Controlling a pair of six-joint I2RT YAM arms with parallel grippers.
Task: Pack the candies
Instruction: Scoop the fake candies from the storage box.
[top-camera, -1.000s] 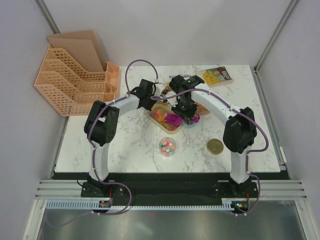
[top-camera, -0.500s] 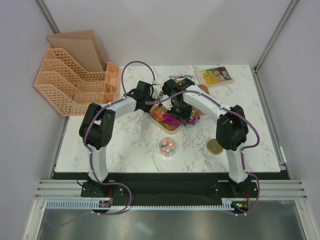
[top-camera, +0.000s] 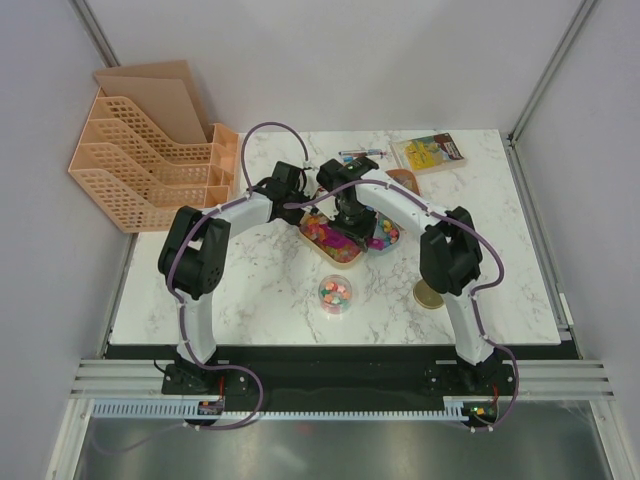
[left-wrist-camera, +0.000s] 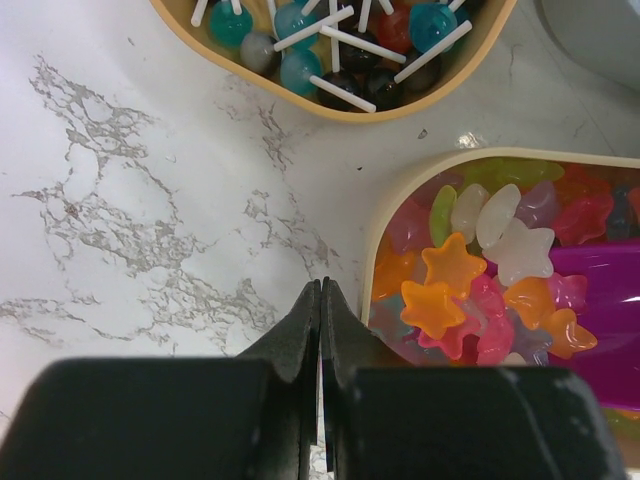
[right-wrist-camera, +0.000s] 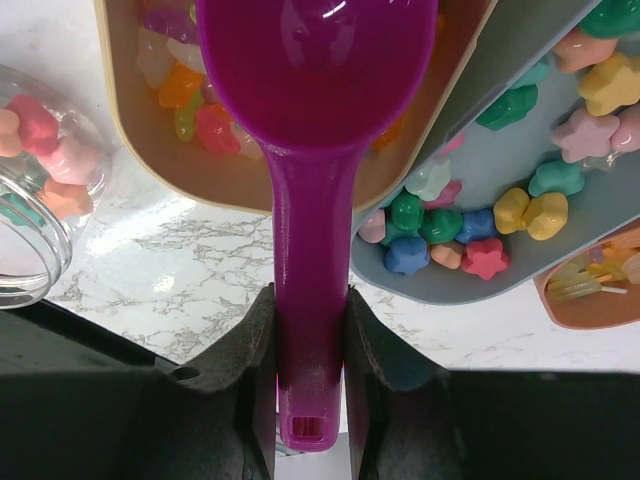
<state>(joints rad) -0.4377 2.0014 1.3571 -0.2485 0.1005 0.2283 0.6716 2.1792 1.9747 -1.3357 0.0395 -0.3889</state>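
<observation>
Star-shaped candies (left-wrist-camera: 452, 292) in orange, pink and white fill a beige tray (left-wrist-camera: 373, 255). My right gripper (right-wrist-camera: 310, 335) is shut on the handle of a purple scoop (right-wrist-camera: 312, 90), whose bowl hangs over that tray with no candy in it. Pastel candies (right-wrist-camera: 470, 215) lie in a grey-blue tray (right-wrist-camera: 480, 292) to the right. A clear round jar (top-camera: 335, 293) with a few candies stands nearer the arms. My left gripper (left-wrist-camera: 321, 292) is shut and holds nothing, just off the beige tray's left rim.
A second beige tray of lollipops (left-wrist-camera: 340, 60) sits behind the left gripper. A gold lid (top-camera: 430, 293) lies right of the jar. Orange file racks (top-camera: 150, 160) stand at the far left. Pens (top-camera: 360, 153) and a yellow packet (top-camera: 432, 152) lie at the back.
The right arm has come down a little, keeping the scoop over the beige tray. The left arm shifted slightly early on, then stayed.
</observation>
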